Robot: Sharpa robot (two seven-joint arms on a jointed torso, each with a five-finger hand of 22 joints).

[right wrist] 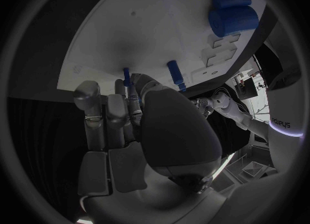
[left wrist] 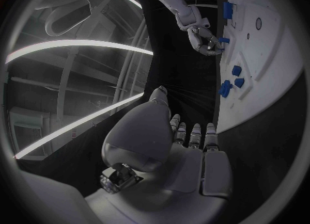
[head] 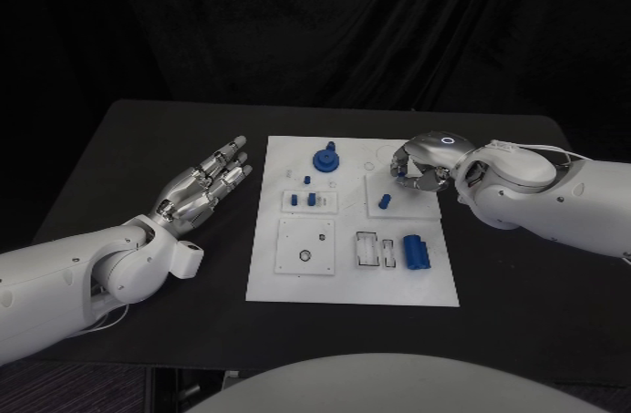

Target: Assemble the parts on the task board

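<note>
Two hands: one to each side of the board.
Right hand (head: 423,164): silver, fingers curled over the far right corner of the board, pinching a thin blue pin (right wrist: 127,77) at the fingertips.
Left hand (head: 204,187): silver, fingers straight and spread, grasping nothing, above the black table (head: 145,149) just left of the board.
Task board (head: 351,288): flat white plate, mid-table.
Parts: round blue knob piece (head: 326,160) at far middle; blue cylinder (head: 417,251) near right side; small blue pieces (head: 303,197) left of centre.
</note>
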